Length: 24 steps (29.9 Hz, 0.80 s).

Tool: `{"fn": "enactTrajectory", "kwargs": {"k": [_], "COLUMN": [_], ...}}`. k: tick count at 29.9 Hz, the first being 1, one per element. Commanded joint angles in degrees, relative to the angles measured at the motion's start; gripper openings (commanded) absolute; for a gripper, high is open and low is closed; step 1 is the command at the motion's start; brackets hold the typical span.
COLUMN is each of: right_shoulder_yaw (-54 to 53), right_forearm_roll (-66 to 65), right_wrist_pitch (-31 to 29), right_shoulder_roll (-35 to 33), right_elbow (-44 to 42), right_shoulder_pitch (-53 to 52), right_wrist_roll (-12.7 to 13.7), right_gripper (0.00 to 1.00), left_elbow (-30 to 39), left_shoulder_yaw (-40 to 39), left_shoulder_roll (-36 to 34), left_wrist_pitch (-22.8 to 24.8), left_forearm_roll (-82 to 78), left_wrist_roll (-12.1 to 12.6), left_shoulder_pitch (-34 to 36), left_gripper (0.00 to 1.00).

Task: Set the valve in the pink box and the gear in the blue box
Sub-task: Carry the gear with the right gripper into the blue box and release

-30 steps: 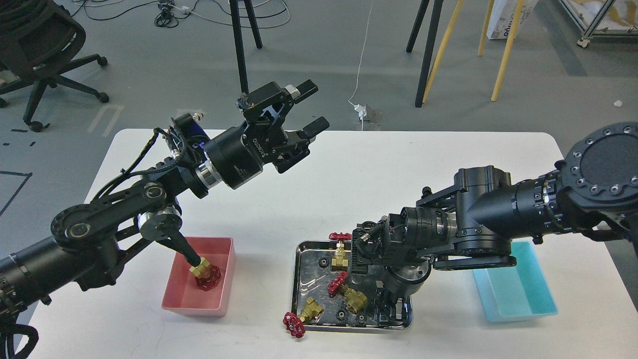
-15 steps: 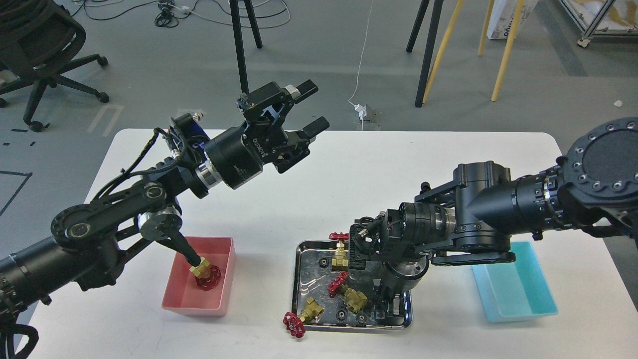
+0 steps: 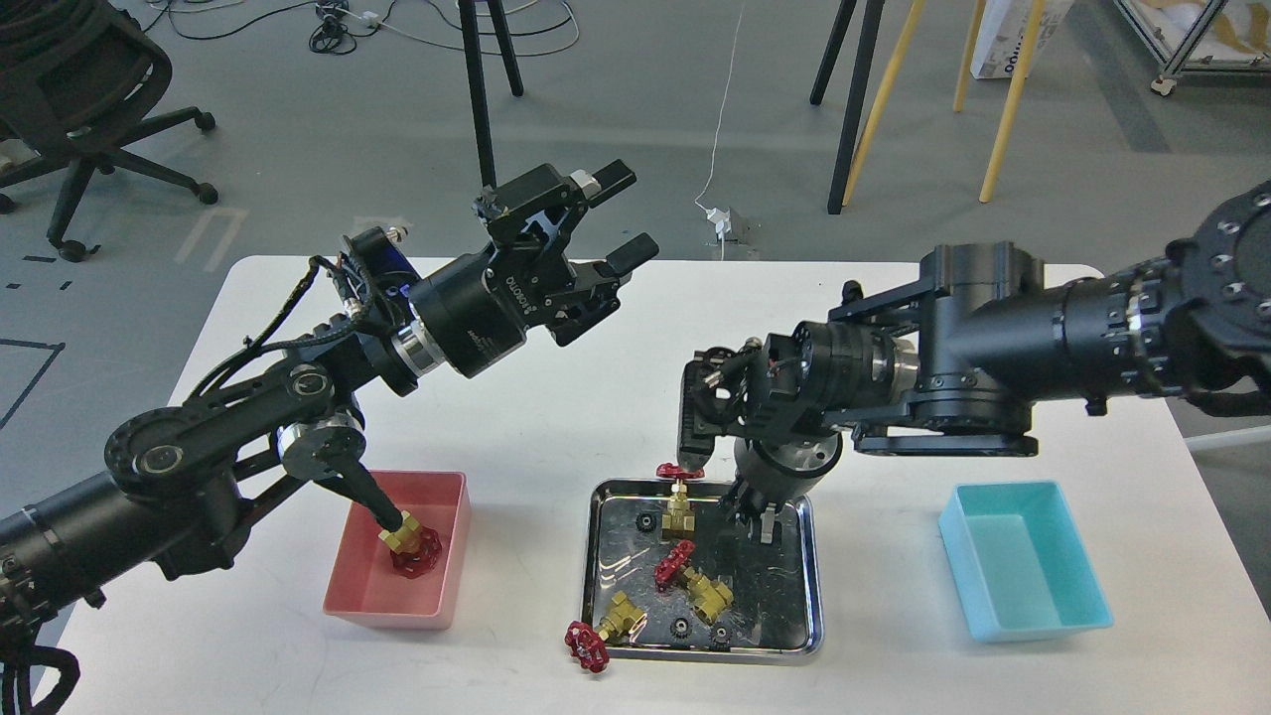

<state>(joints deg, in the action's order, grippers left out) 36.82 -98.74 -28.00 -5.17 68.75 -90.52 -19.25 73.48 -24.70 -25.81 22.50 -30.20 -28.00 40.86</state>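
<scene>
One valve (image 3: pixel 412 546) lies in the pink box (image 3: pixel 437 596) at the front left. Three more valves (image 3: pixel 678 501) (image 3: pixel 692 579) (image 3: pixel 604 633) are at the steel tray (image 3: pixel 806 596), the last hanging over its front-left rim. Small black gears (image 3: pixel 645 521) (image 3: pixel 680 626) lie in the tray. The blue box (image 3: pixel 1033 624) at the right looks empty. My left gripper (image 3: pixel 624 216) is open and empty, high above the table's back. My right gripper (image 3: pixel 753 508) points down over the back of the tray; it is dark, and I cannot see whether it holds anything.
The white table (image 3: pixel 556 397) carries the two boxes and the tray. My left forearm crosses above the pink box. An office chair (image 3: pixel 79 109), tripod legs and cables stand on the floor behind the table.
My right arm has risen and drawn back, lifting its gripper from low in the tray's front right to above the tray's back. The left arm and the valves have not moved.
</scene>
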Motion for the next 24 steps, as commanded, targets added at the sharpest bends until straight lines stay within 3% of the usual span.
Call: {"fn": "enactTrajectory", "kwargs": {"k": [1,14,19,24], "right_shoulder_yaw": [-1.7,-1.7,-1.0,-1.5], "right_forearm_roll": [0.0,-1.1,-3.8,-5.4], "right_wrist_pitch": [0.0,0.0,0.0,0.0], "right_shoulder_roll": [-7.9,-41.6,-48.2,-50.4], "right_elbow": [0.9,15.0,18.0,18.2], "right_shoulder_pitch": [-1.8,-2.0,1.9,6.1], "right_wrist_roll": [0.0,0.3,0.6,0.6], "right_gripper": [0.16,0.17,0.17,0.17], "left_elbow": [0.0,-1.1,-1.4,-2.1], "left_shoulder_yaw": [0.0,0.2,0.3,0.3], "left_shoulder_roll": [0.1,3.0,3.8,4.0], "left_wrist_pitch": [0.0,-0.1,-0.1,-0.1], "left_forearm_roll": [0.0,-0.1,-0.1,-0.1], "left_wrist_roll": [0.0,0.0,0.0,0.0], "left_shoulder_pitch": [-0.2,-0.3,-0.8,-1.0], "left_gripper": [0.77,0.77,0.77,0.77]}}
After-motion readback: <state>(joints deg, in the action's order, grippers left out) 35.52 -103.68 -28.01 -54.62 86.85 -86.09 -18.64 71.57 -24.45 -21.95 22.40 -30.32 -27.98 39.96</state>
